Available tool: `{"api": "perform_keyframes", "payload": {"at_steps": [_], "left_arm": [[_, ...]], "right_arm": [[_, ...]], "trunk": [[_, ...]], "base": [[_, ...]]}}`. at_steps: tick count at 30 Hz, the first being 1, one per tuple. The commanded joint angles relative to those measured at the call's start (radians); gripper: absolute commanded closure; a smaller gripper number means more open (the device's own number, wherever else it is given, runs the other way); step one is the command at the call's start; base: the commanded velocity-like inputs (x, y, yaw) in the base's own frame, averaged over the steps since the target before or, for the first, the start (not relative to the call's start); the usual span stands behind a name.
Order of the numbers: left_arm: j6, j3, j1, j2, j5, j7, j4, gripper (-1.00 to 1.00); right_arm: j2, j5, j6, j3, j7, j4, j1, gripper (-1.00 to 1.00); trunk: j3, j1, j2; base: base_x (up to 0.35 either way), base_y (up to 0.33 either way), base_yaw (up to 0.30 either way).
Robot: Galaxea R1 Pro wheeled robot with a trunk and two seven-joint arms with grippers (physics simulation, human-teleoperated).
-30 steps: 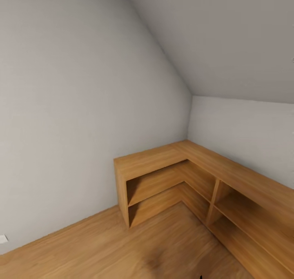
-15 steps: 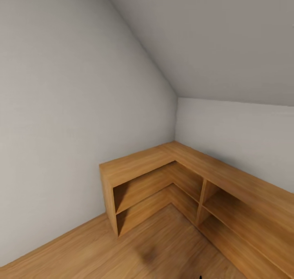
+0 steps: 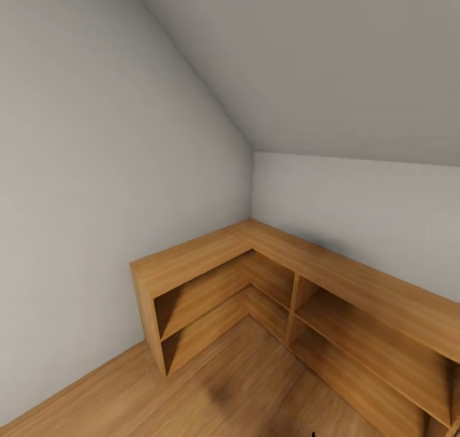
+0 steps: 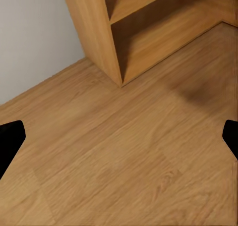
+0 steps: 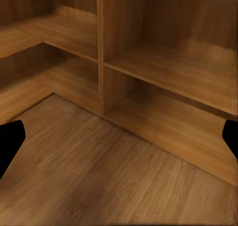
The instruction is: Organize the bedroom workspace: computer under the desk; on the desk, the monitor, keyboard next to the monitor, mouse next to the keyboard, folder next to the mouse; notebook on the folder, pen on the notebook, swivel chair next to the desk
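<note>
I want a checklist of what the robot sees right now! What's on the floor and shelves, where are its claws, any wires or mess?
Surface: wooden floor, bare where visible, with a soft dark shadow patch.
Job's things: nothing seen.
Clutter: nothing seen; the visible compartments of the L-shaped wooden shelf unit look empty.
Claws: left claw open, dark fingertips far apart above the floor; right claw open, facing the lower shelves.
Cables: nothing seen.
Surroundings: plain grey walls meeting in a corner, sloped ceiling above.
</note>
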Motion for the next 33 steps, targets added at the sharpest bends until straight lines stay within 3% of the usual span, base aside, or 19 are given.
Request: {"api": "perform_keyframes", "payload": {"at_steps": [1,16,33], "left_arm": [[-0.002,-0.009,-0.001,0.0,0.004,0.006,0.0,-1.0],[-0.001,-0.01,-0.001,0.0,0.004,0.005,0.0,-1.0],[-0.002,-0.012,-0.001,-0.001,0.004,0.004,0.0,-1.0]], "right_arm": [[0.0,0.008,-0.002,-0.004,-0.006,0.002,-0.001,-1.0],[0.0,0.008,-0.002,-0.005,-0.005,0.002,-0.001,-1.0],[-0.001,0.011,-0.002,0.0,-0.003,0.002,-0.001,-1.0]], "trunk": [[-0.002,0.0,-0.001],[-0.011,0.0,-0.001],[-0.011,0.0,-0.001]], "base": [[0.0,0.0,-0.242],[0.051,0.119,-0.25],[0.017,0.015,-0.296]]}}
